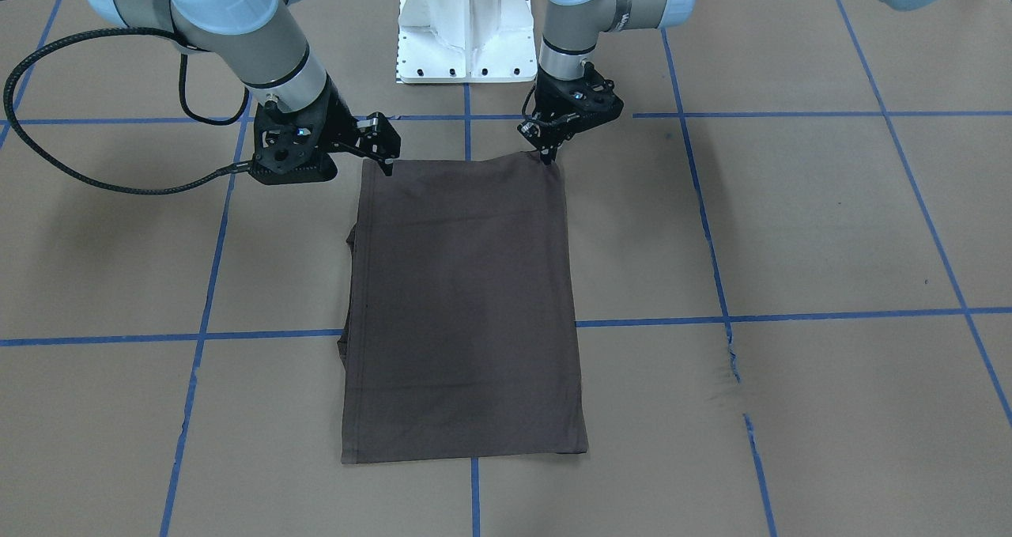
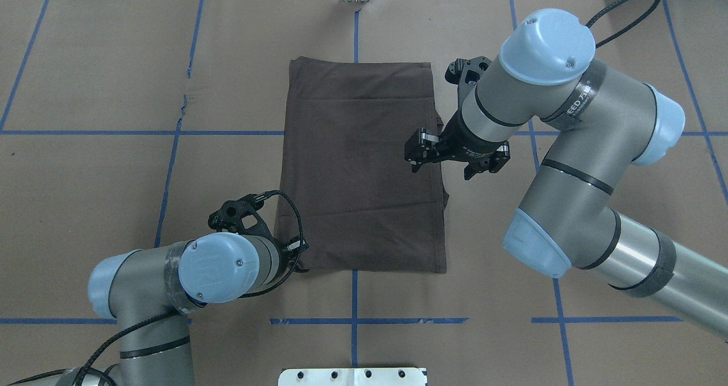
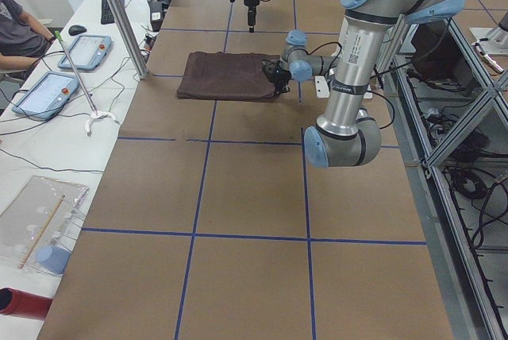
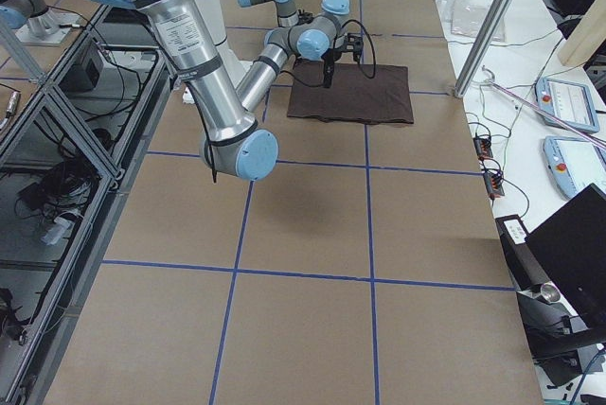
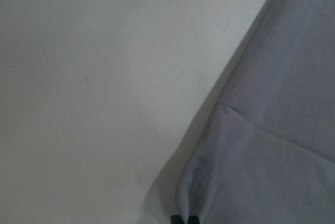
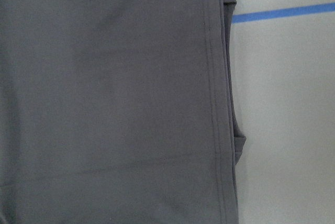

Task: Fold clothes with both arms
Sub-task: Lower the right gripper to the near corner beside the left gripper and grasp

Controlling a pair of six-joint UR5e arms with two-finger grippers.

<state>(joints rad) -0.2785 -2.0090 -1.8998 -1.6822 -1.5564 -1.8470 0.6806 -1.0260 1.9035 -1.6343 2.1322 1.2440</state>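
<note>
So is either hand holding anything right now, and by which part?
Left hand pinches the T-shirt at its corner nearest the robot; right hand holds nothing.

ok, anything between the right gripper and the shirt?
Nothing visible. The right gripper hangs high above the T-shirt at one robot-side corner, with only bare table nearby. The left gripper is at the other corner, pinching it.
</note>
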